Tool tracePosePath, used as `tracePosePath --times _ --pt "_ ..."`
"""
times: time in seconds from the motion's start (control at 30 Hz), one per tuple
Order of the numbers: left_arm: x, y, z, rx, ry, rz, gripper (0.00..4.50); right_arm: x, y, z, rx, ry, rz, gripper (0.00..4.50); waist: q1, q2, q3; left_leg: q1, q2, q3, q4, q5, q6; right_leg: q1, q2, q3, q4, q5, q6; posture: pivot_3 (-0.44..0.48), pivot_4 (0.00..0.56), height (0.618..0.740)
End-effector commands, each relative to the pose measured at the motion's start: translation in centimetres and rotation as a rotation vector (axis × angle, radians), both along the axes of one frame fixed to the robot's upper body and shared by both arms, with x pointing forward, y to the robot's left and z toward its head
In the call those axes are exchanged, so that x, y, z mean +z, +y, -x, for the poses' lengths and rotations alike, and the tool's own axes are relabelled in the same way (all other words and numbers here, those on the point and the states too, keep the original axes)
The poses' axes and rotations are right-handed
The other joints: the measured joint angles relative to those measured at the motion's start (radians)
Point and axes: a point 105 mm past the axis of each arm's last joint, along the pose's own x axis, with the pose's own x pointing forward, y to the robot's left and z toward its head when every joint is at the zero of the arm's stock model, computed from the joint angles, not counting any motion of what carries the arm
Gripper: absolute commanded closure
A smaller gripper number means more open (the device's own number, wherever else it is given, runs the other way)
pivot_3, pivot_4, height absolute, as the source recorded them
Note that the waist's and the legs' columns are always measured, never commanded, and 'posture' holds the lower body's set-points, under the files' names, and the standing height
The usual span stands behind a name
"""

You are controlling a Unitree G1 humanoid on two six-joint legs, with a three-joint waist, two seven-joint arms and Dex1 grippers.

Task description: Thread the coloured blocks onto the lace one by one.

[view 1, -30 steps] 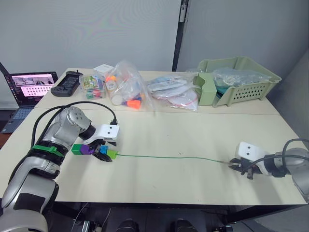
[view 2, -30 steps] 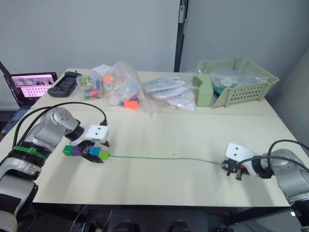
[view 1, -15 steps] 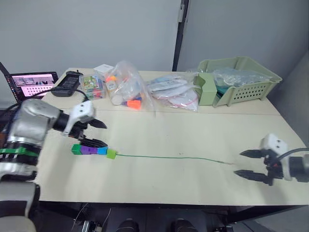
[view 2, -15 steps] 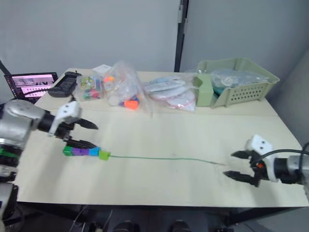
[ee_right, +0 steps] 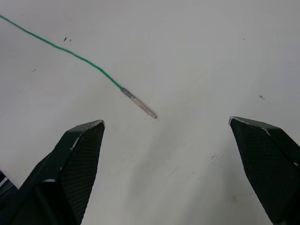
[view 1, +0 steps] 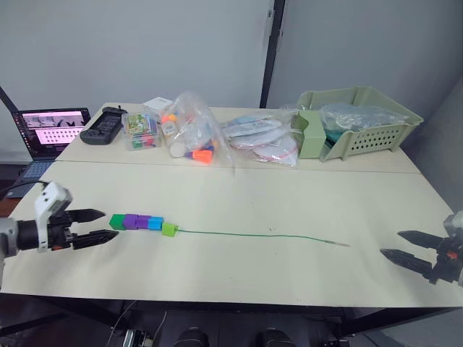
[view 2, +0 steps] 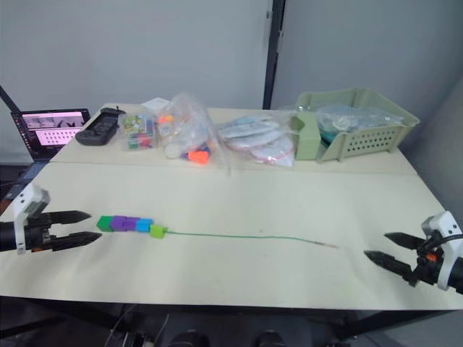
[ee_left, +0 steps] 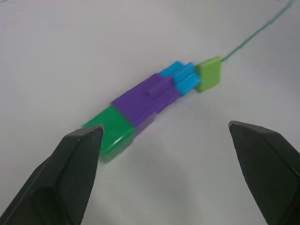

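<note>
1. Two tools, both spread and holding nothing: the left tool [view 1: 94, 225] hovers low over the bench [view 1: 289, 195] just left of the blocks, and the right tool [view 1: 407, 246] sits by the near right corner, short of the lace tip.
2. Blocks [view 1: 142, 223] lie in a row near the left edge: dark green [ee_left: 111, 127], two purple [ee_left: 146, 98], blue [ee_left: 182, 77], and lime [ee_left: 208, 73] slightly skewed at the end. All five look threaded, so I'd judge the task about finished.
3. Lace [view 1: 253, 234] runs from the lime block rightward across the bench, ending in its pale tip [ee_right: 139, 103], which lies free and clear of the right tool.
4. Bags of toys [view 1: 189, 134], a green basket [view 1: 358, 119] and a laptop [view 1: 49, 129] sit along the back, well apart from the work.
5. Risks, as I see them: nothing holds the tip, so a tug or a brush on the lace could slide the lime block along it and off the open end. A left tool sweeping back in could knock the row askew or push it toward the bench edge.
</note>
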Motion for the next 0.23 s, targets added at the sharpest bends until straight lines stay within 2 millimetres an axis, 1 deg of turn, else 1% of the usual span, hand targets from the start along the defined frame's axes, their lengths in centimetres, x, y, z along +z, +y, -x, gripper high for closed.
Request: tracePosePath --times 0.03,0.13,0.23 --pt "0.1 2.1 0.3 0.108 -0.095 -0.044 0.0 0.5 -0.8 -0.4 -0.007 -0.032 0.034 0.02 0.001 0.0 0.0 0.0 0.0 0.001 0.0 0.0 0.0 0.0 0.0 0.0 0.0 0.0 0.0 0.0 0.15 0.734" --pt "0.1 2.6 0.5 0.149 -0.122 -0.029 0.0 0.3 -0.8 -0.7 -0.008 -0.042 0.038 0.02 0.003 0.0 0.0 0.0 0.001 0.001 -0.001 0.0 0.0 -0.001 0.0 0.0 0.0 0.0 -0.001 0.0 0.15 0.734" --pt "-0.6 3.6 0.5 0.201 -0.136 -0.056 0.0 0.2 -0.5 -1.1 -0.013 -0.066 0.048 0.02 0.003 0.0 0.0 0.0 0.001 0.002 -0.001 0.0 0.0 -0.001 0.0 0.0 0.0 0.0 -0.001 0.0 0.15 0.734"
